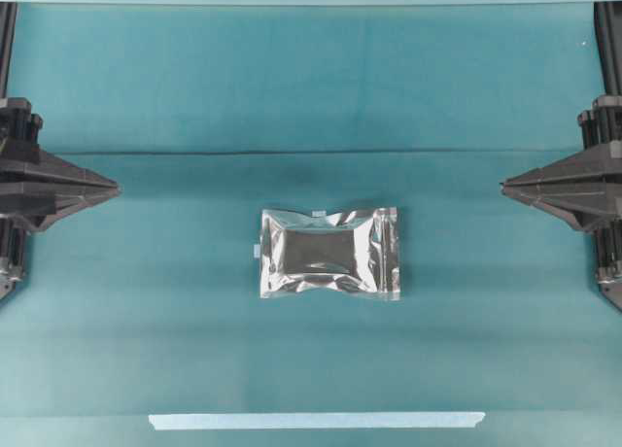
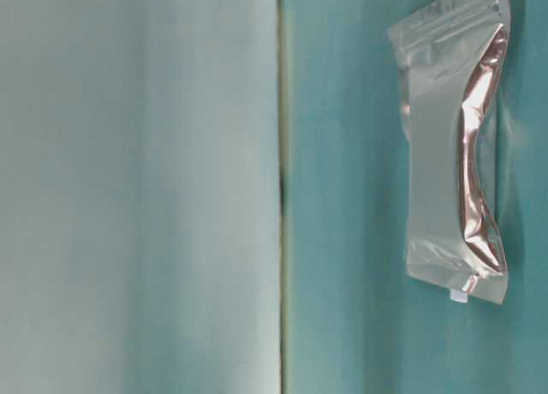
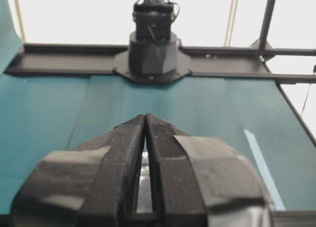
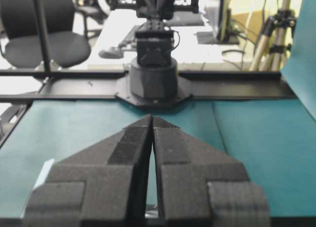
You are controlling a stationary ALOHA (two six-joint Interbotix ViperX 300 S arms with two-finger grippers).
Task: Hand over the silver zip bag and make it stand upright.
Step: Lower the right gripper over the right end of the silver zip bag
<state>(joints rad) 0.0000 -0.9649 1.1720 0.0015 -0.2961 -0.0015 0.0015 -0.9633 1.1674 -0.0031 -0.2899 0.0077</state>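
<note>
Silver zip bag [image 1: 330, 254] lies unlabelled mid-surface [image 1: 194, 97]; pale tape strip [image 1: 316, 421] by the near edge. Left gripper [image 1: 115, 188] and right gripper [image 1: 505, 186] jaws closed, empty.

Silver zip bag [image 1: 329, 254]: one rectangular pouch of shiny, crinkled foil. Darker puffed centre, flat sealed edges, zip strip along the short end at the right of the overhead view. Lies flat, long side across that view, on the teal worktop [image 1: 146, 272], above the pale tape strip [image 1: 316, 421] and well apart from it. Table-level view shows its thin, wavy edge [image 2: 462, 154].
</note>
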